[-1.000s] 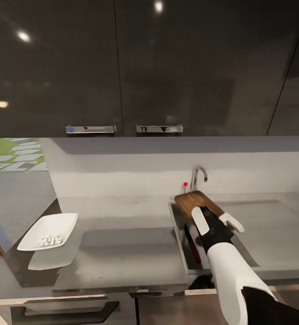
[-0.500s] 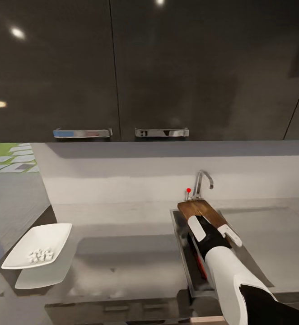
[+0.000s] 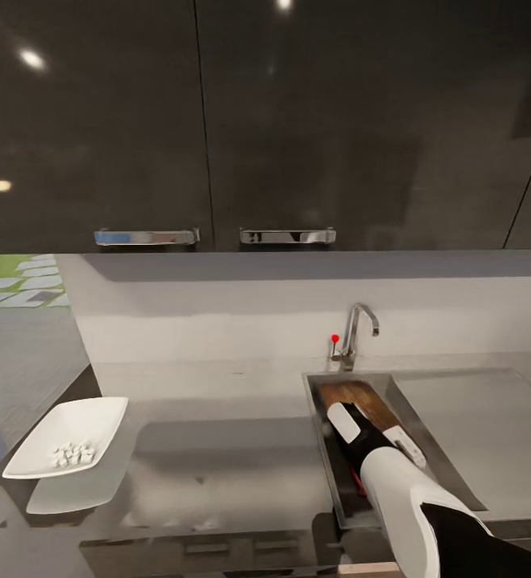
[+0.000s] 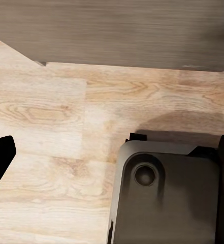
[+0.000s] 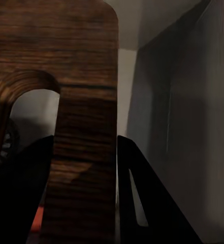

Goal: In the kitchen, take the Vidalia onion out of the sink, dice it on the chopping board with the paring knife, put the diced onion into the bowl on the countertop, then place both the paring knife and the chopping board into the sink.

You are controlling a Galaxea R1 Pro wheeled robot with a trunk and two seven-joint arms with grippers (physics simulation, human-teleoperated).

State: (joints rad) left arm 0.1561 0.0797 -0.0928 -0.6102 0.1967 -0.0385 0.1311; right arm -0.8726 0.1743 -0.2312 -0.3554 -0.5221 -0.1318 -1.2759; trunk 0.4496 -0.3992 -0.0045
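The dark-brown chopping board (image 3: pixel 360 399) is tilted down inside the sink (image 3: pixel 435 459), with my right gripper (image 3: pixel 374 423) shut on its handle end. In the right wrist view the board (image 5: pixel 84 76) runs between the dark fingers (image 5: pixel 142 198), beside its handle slot. A sliver of the paring knife's red handle (image 3: pixel 361 484) shows in the basin beside my forearm. The white square bowl (image 3: pixel 85 421) sits on the countertop (image 3: pixel 217 449) at far left and holds small white diced onion pieces (image 3: pixel 71 455). My left gripper (image 4: pixel 112 157) hangs open over wooden floor.
A chrome tap (image 3: pixel 354 331) with a red dot stands behind the sink. A flat drainboard (image 3: pixel 490 417) lies to its right. Dark glossy wall cabinets (image 3: pixel 257 120) hang above. The robot's dark base (image 4: pixel 162 193) appears in the left wrist view.
My right gripper has lowered the chopping board from above the sink's rim down into the basin. Before that the head camera shifted, sliding the whole scene.
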